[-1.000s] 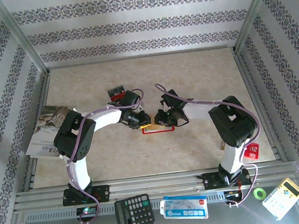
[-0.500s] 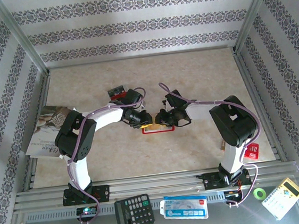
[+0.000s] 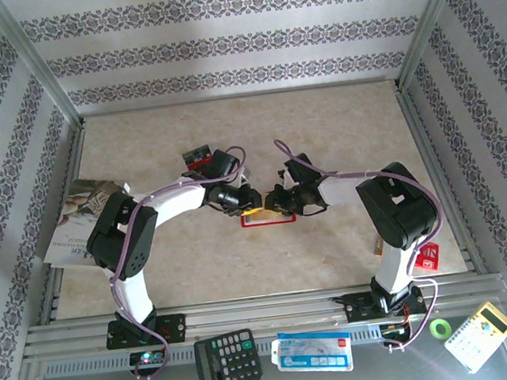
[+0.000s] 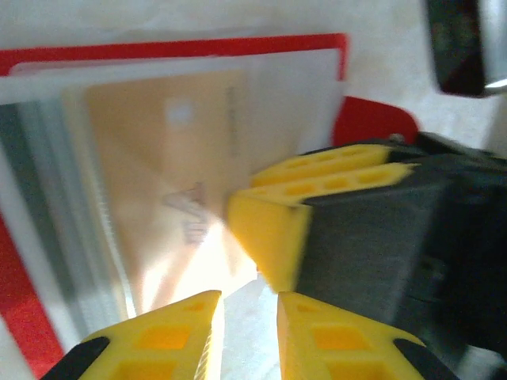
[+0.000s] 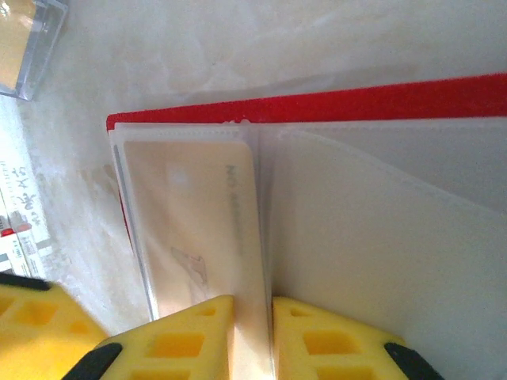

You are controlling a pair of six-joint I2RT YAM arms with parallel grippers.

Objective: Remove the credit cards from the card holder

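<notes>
Pale marbled tabletop (image 3: 339, 136) inside patterned walls. Carries the card holder (image 3: 266, 220) spread open near its middle, pockets up for access. Sets the right end effector (image 5: 252, 305) narrow, tips at the clear pocket edge over the tan credit card (image 5: 198, 229), probably to tease it out. Holds left end effector (image 4: 245, 305) narrow alongside, seemingly bracing; cannot tell whether either grips

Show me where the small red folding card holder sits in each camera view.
Top external: small red folding card holder just below frame centre.
Left wrist: holder across the upper left, its red edge along the top.
Right wrist: holder across centre and right, red edge on top.
Shared landmark: the tan plastic card in its clear pocket.
</notes>
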